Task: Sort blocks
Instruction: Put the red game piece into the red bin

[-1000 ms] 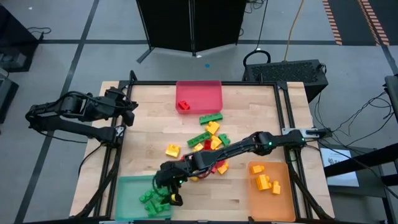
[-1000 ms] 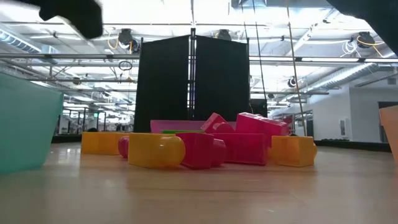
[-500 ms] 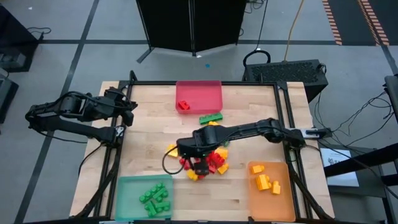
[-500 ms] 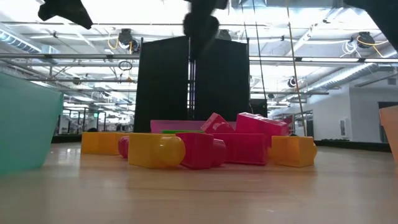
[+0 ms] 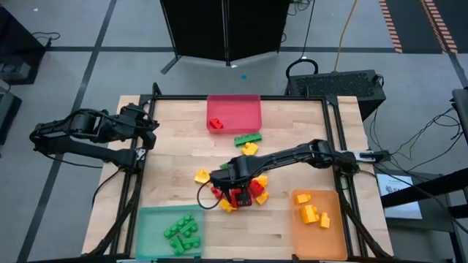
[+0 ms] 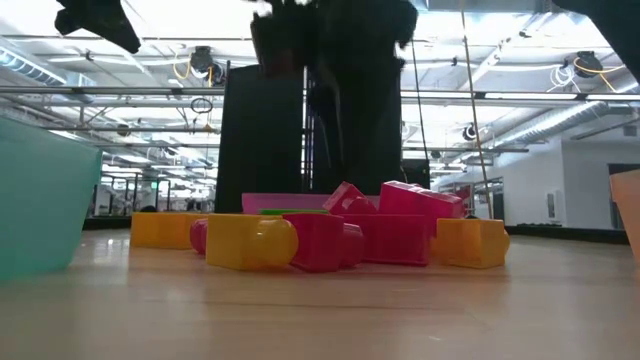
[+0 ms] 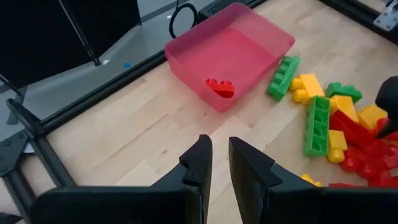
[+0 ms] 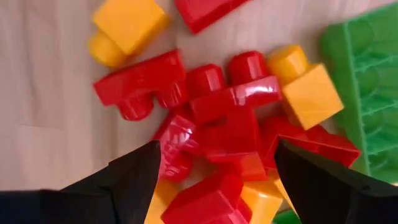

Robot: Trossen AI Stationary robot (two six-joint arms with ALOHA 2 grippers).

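The loose blocks lie heaped at the table's middle: red, yellow-orange and a few green. My right gripper hangs open over the heap's near-left part. In its wrist view the gripper has one finger on either side of a cluster of red blocks; I cannot tell whether they touch it. A yellow block and a green one lie around the cluster. In the low view the gripper hangs dark above the heap. My left gripper waits over the table's left edge, its fingers a narrow gap apart.
The red tray at the far edge holds one red block. The green tray at the near-left corner holds several green blocks. The orange tray at the near-right corner holds yellow-orange blocks. A green block lies near the red tray.
My right gripper has swung from over the green tray toward the table's middle, and now hangs over the heap. In the low view it has come down closer to the blocks. No block in the heap has visibly moved.
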